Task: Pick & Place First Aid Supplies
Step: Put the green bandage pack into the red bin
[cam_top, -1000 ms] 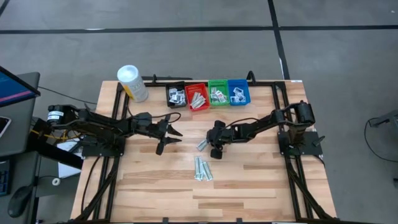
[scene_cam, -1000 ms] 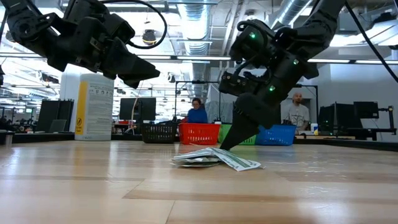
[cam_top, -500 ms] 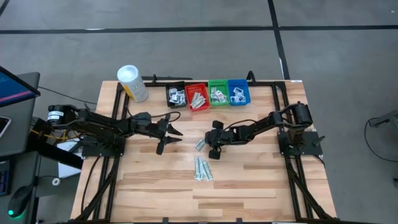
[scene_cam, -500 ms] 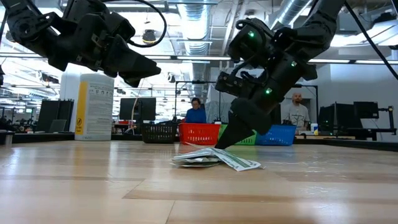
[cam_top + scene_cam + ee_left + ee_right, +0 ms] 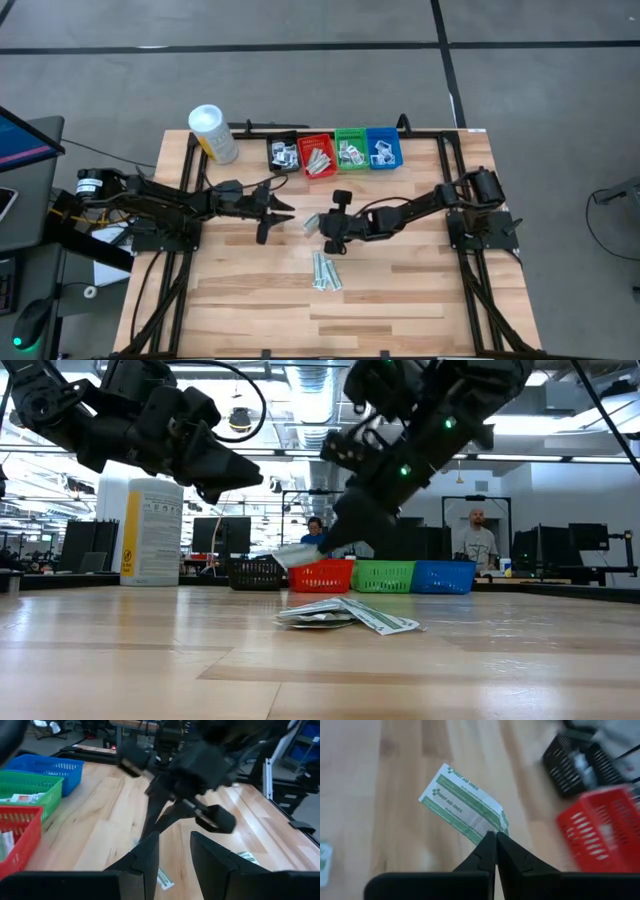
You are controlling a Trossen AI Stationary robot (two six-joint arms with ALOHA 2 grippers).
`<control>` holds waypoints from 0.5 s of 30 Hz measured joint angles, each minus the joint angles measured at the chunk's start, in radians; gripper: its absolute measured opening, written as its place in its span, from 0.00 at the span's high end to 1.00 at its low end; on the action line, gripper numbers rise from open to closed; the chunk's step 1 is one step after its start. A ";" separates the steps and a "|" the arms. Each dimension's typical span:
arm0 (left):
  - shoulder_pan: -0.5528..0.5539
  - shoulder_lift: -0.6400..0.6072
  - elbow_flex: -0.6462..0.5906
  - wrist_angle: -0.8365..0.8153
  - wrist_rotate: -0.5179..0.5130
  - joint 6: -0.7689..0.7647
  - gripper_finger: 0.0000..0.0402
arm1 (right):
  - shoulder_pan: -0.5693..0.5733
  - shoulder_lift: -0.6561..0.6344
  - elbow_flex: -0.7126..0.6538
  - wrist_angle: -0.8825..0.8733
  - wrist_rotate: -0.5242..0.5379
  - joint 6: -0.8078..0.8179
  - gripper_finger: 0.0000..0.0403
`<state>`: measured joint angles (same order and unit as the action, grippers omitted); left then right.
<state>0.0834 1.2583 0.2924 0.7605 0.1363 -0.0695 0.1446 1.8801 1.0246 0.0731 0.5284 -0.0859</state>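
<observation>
- High view: the right gripper (image 5: 318, 222) sits at mid-frame, its arm running in from the right edge of the table (image 5: 400, 290). Its fingers are pinched together on a pale-green wrapped strip (image 5: 311, 220), which juts toward the left of the frame.
- High view: the left gripper (image 5: 278, 211) lies left of centre, pointing right, near the right gripper but apart from it. Its fingers stand apart with nothing between them.
- High view: more pale-green strips (image 5: 326, 271) lie in a small pile on the table below centre. Along the upper edge of the table stand a black bin (image 5: 282, 153), a red bin (image 5: 318, 153), a green bin (image 5: 351, 148) and a blue bin (image 5: 384, 147), each with packets inside. A white canister (image 5: 213, 134) stands at upper left.
- Low view: the held strip (image 5: 296, 554) hangs clear above the table, in front of the red bin (image 5: 322, 574). The pile (image 5: 345, 614) lies flat at lower centre. People show in the room behind.
- Left wrist view: the left fingers (image 5: 142, 860) are parted, with the right arm (image 5: 200, 765) beyond them.
- Right wrist view: the fingertips (image 5: 490, 849) are clamped on one end of the strip (image 5: 462, 807), printed in green. The black bin (image 5: 575, 767) and the red bin (image 5: 600, 832) lie at the right of the frame.
</observation>
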 joint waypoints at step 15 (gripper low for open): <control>0.000 0.007 0.000 -0.003 -0.066 -0.075 0.57 | 0.046 -0.002 0.085 -0.023 0.187 -0.134 1.00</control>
<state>0.0834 1.2649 0.2924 0.7578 0.0708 -0.1441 0.1905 1.8782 1.1099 0.0498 0.7150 -0.2203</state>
